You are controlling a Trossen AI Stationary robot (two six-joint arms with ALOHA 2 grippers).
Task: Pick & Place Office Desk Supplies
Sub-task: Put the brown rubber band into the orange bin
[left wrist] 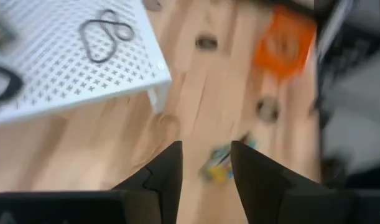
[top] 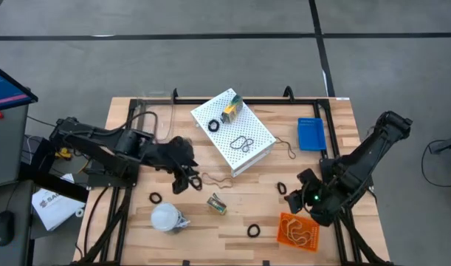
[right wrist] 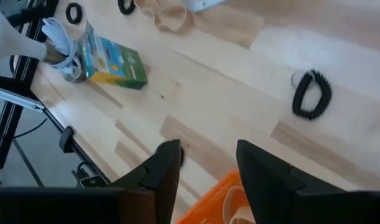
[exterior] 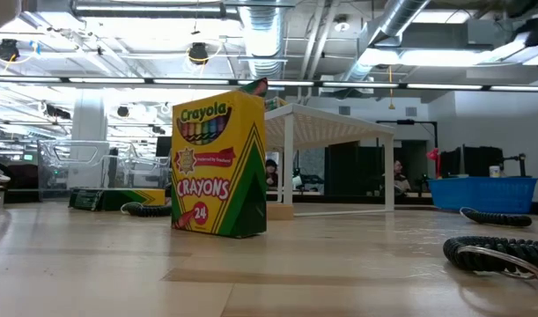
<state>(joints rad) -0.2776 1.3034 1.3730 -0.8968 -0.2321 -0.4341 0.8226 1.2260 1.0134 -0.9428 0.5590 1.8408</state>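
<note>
My left gripper (top: 187,179) (left wrist: 205,171) is open above the table, just in front of the white perforated box's near-left corner and close to a tan rubber band (top: 210,179). Past its fingers lies a yellow-and-green crayon box (left wrist: 219,167) (top: 217,204) (exterior: 220,163) on the wood. My right gripper (top: 303,191) (right wrist: 208,163) is open over the table's right part, above the orange tray's (top: 297,231) far edge, with a black ring (right wrist: 312,93) (top: 282,188) nearby. A second crayon box (top: 231,111), a black ring (top: 213,126) and dark loops (top: 242,142) lie on the box top.
The white perforated box (top: 232,131) (exterior: 330,132) stands mid-table on legs. A blue tray (top: 311,134) sits at the far right. A white bulb-like object (top: 166,217) lies near left. More black rings (top: 155,197) (top: 253,231) are scattered. The orange tray holds tan loops.
</note>
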